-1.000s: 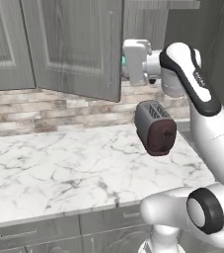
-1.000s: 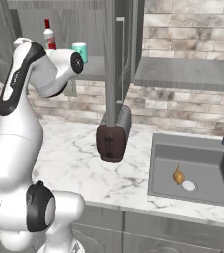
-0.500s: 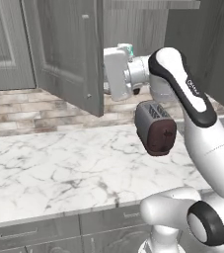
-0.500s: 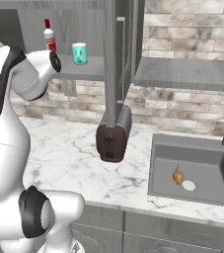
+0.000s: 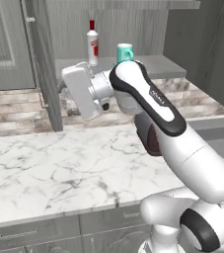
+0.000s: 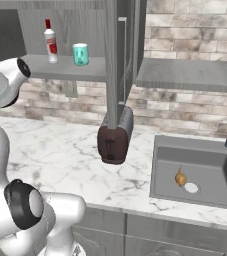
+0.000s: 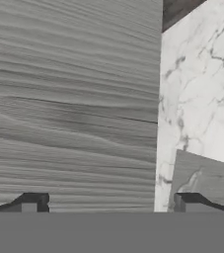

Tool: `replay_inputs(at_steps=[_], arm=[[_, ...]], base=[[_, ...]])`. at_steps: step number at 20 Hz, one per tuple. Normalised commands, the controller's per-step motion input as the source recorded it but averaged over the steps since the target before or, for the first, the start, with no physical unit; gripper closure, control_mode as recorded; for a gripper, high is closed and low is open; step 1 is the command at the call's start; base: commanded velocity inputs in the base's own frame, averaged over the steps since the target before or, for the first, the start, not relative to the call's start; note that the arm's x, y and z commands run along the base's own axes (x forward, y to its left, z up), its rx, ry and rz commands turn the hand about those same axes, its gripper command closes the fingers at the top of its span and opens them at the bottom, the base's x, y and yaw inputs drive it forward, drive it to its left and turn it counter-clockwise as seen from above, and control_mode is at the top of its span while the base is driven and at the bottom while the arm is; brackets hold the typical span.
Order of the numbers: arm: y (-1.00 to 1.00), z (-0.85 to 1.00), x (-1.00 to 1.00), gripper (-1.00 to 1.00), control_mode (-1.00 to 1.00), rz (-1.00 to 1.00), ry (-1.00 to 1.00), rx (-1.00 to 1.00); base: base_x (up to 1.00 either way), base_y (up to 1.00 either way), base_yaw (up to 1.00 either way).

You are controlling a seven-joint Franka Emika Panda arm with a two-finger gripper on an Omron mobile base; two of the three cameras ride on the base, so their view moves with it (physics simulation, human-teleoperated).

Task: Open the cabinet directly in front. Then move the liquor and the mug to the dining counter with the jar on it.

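The tall grey wood-grain wall cabinet (image 5: 44, 64) stands open, its doors swung outward and its grey inner shelf exposed. On that shelf the small slim clear-white bottle of liquor with a red cap (image 5: 92, 47) stands upright, and the small teal mug with a white inside (image 5: 125, 52) stands upright just beside it, apart from it, on the side nearer the sink. In the right base view the liquor (image 6: 50, 42) and the mug (image 6: 80, 54) sit in the same order on the shelf.

The two-finger gripper (image 7: 108, 202) faces the grey wood-grain face of a cabinet door at close range, with its dark fingertips (image 7: 33, 202) spread wide apart and nothing between them. A strip of white marble worktop (image 7: 197, 89) shows past the door's edge.

Below the cabinet, a dark grey and maroon toaster (image 6: 114, 135) stands on the marble worktop. A grey sink basin (image 6: 197, 172) lies beside the toaster.
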Motion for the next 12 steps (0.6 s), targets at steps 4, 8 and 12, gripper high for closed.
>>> replay_inputs(at_steps=[4,8,12], arm=[[0.85,0.00,-0.31,-1.00,-1.00,-0.09,-0.05,-0.04],[-0.33,0.01,-0.18,-1.00,-1.00,0.00,-0.01,0.00],[-1.00,0.11,-0.23,-1.00,-1.00,0.00,-0.16,-0.07]], base=[[0.00,0.00,0.00],[0.00,0.00,0.00],[0.00,0.00,0.00]])
